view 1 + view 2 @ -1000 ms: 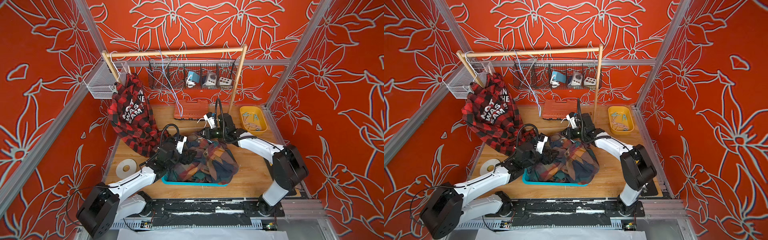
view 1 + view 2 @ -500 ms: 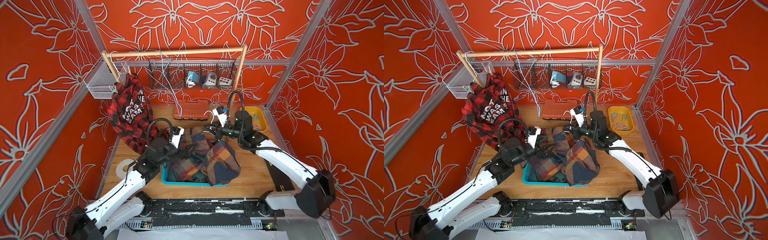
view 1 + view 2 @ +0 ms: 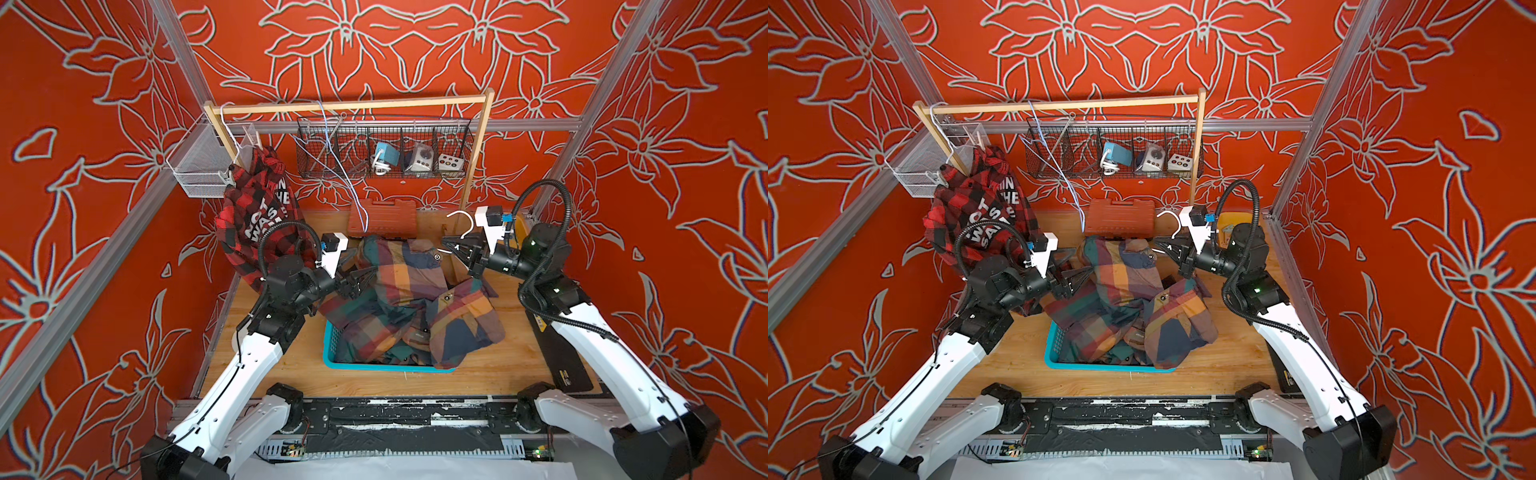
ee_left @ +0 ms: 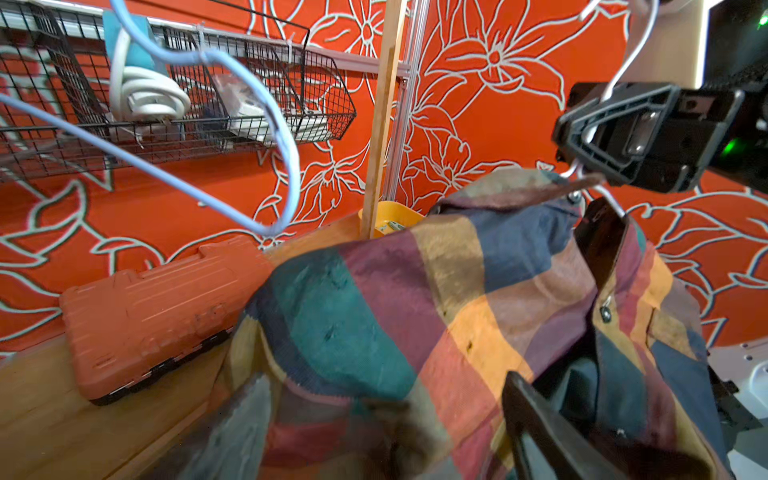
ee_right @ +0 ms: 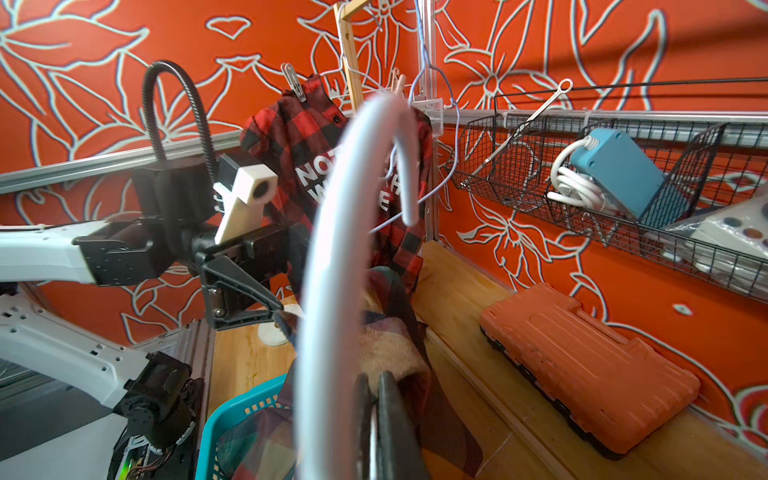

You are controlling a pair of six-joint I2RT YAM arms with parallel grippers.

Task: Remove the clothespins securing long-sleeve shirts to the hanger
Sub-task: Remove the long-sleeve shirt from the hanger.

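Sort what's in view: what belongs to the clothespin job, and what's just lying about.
Job: red-and-black shirt, clothespin on its shoulder, multicolour plaid shirt, white hanger.
Lying about: orange case, wire basket, tape roll.
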